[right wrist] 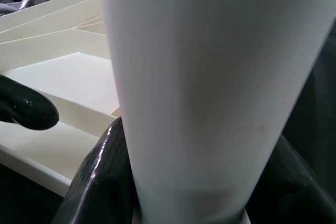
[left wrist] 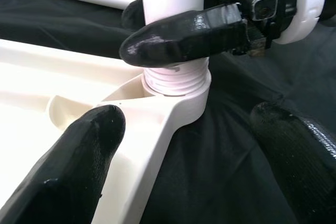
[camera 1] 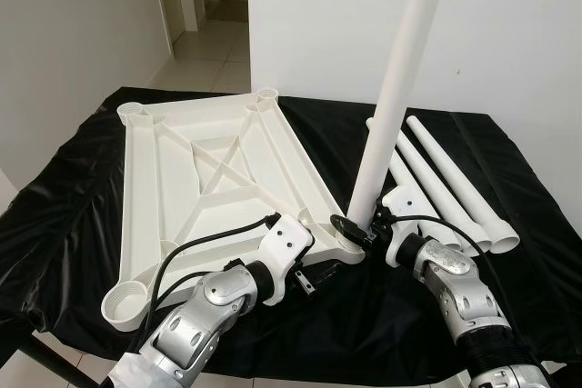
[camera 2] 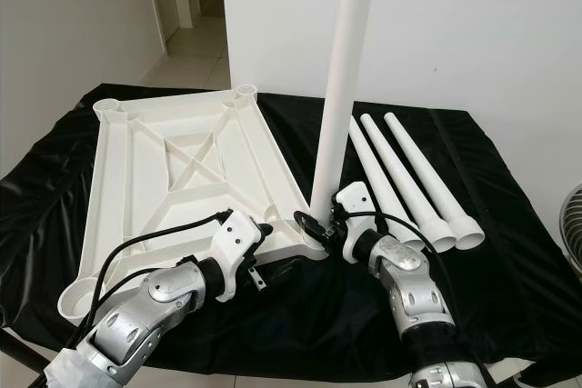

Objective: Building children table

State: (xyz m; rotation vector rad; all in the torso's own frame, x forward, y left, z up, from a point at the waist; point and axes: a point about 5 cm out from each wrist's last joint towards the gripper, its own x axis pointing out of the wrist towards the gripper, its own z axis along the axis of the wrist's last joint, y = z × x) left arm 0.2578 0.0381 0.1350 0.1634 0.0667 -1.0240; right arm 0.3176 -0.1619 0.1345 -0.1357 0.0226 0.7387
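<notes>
A white plastic tabletop (camera 1: 214,170) lies upside down on a bench covered with a black cloth (camera 1: 64,188). Its ribs make a big X shape in the middle. Round sockets sit at its corners.

One white table leg (camera 1: 391,97) stands up tall in the tabletop's near corner socket (left wrist: 176,90), the one closest to the right arm. The leg leans a little. In the left wrist view you can see the screw rings at the foot of the leg sitting in the socket.

The right gripper (camera 1: 356,227) is at the foot of this leg, just above the socket. Its jaws are closed around the leg, one black finger (left wrist: 184,35) on each side.

The left gripper (left wrist: 184,171) is beside the same corner of the tabletop. Its jaws are open and hold nothing. One black finger lies over the edge of the tabletop and the other is over the black cloth next to it.

Three more white legs (camera 2: 414,179) lie side by side on the cloth, on the far side of the standing leg from the tabletop. Their wide ends point to the robot.

Behind the bench there is a white wall (camera 1: 509,24) and a tiled floor (camera 1: 214,47).
</notes>
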